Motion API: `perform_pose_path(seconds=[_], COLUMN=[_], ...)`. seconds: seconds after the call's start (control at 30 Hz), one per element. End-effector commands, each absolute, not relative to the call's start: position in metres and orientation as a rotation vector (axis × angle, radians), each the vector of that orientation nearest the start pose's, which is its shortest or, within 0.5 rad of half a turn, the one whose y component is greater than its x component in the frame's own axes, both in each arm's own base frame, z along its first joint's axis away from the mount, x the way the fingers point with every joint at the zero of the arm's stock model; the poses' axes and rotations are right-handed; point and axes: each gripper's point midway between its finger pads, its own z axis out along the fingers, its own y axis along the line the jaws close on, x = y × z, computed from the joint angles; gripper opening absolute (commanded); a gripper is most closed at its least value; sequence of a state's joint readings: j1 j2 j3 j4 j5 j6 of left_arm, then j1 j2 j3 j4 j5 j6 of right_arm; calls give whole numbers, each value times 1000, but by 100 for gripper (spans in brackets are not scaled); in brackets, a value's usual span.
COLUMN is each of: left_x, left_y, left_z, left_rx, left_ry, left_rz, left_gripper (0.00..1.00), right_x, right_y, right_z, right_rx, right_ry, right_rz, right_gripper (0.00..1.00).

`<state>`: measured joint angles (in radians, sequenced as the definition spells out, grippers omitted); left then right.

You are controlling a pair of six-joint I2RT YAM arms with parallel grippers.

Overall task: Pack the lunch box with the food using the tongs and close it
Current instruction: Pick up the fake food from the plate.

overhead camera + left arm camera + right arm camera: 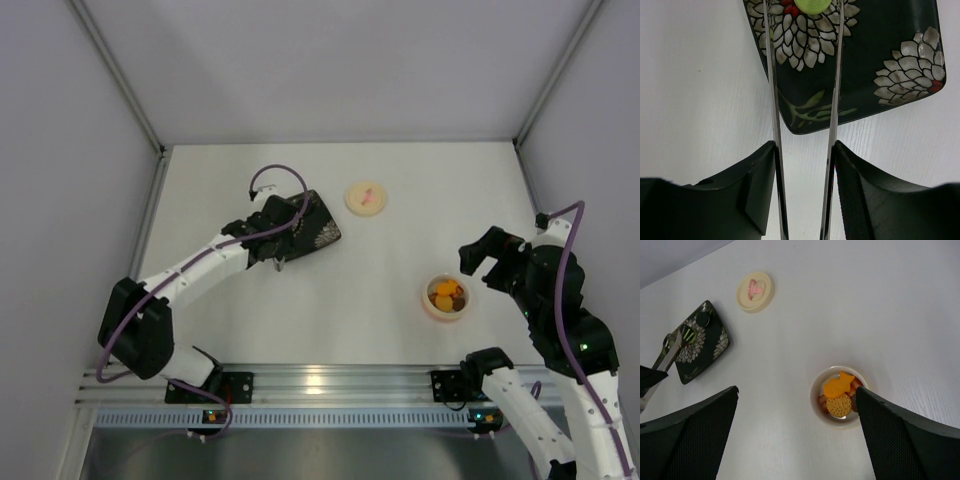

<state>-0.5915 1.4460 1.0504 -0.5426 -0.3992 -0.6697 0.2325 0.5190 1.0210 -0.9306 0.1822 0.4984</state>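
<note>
My left gripper [804, 150] is closing on the thin silvery tongs [774, 100], its fingers pressing both arms. The tong tips reach over the dark flowered plate [890, 35] and straddle a green food piece [812, 5] at its far part. The lunch box [447, 297] stands at the right, open, with an orange fish-shaped piece [837, 386], a round cream biscuit [838, 404] and brownish bits inside. Its cream lid [366, 197] with a pink mark lies flat behind the middle. My right gripper [796, 390] hangs open above the table, well clear of the lunch box [840, 396].
The dark plate [310, 228] lies under the left gripper [283, 240], left of the lid. Grey walls close in the white table on three sides. The arm bases and a metal rail [330, 385] run along the near edge.
</note>
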Motion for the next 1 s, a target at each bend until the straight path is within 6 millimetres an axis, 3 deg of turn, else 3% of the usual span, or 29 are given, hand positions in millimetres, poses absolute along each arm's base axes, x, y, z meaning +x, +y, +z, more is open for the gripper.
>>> perform_pose_path(seconds=[0.0,0.37,0.97], left_x=[334,340,338], left_y=[-168,-179,-181], left_z=[125,116,126], left_rx=[-248,-206,-169], left_ry=[2356,2394,2416], left_rz=[-98,-109,-113], left_gripper=[53,47,41], right_x=[185,184,184], right_y=[27,25,25], right_z=[279,281,287], right_rx=[392,397,395], right_ry=[1956,1949,1942], right_rz=[273,261,265], right_gripper=[100,99,100])
